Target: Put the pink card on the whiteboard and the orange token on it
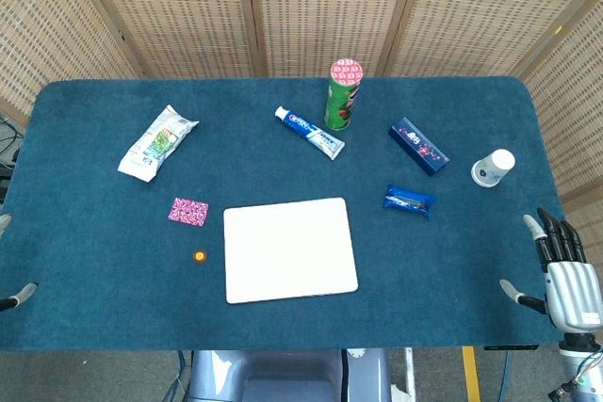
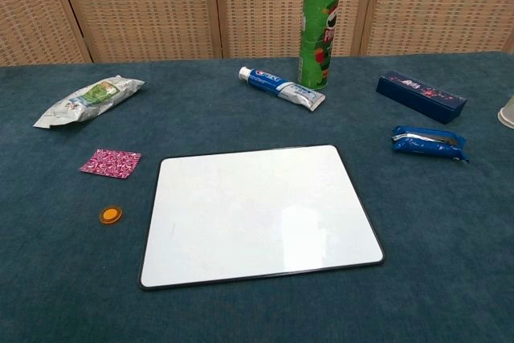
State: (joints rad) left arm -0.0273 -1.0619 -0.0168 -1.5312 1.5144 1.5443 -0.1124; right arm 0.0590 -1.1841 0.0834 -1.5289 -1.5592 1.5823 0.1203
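Observation:
The pink card (image 1: 188,212) (image 2: 110,163) lies flat on the blue cloth, left of the whiteboard (image 1: 289,249) (image 2: 257,213). The small orange token (image 1: 199,256) (image 2: 111,215) sits just in front of the card, near the board's left edge. The whiteboard is bare. My right hand (image 1: 565,270) hovers at the table's right edge with fingers apart and nothing in it, far from the card and token. Of my left hand (image 1: 17,296) only a thumb tip and a fingertip show at the head view's left edge, spread apart. Neither hand shows in the chest view.
At the back stand a green chip can (image 1: 344,94) (image 2: 319,34), a toothpaste tube (image 1: 310,133) (image 2: 282,88), a snack bag (image 1: 156,143) (image 2: 88,100) and a dark blue box (image 1: 419,146) (image 2: 421,95). A blue wrapper (image 1: 409,201) (image 2: 429,143) and a paper cup (image 1: 493,168) lie right.

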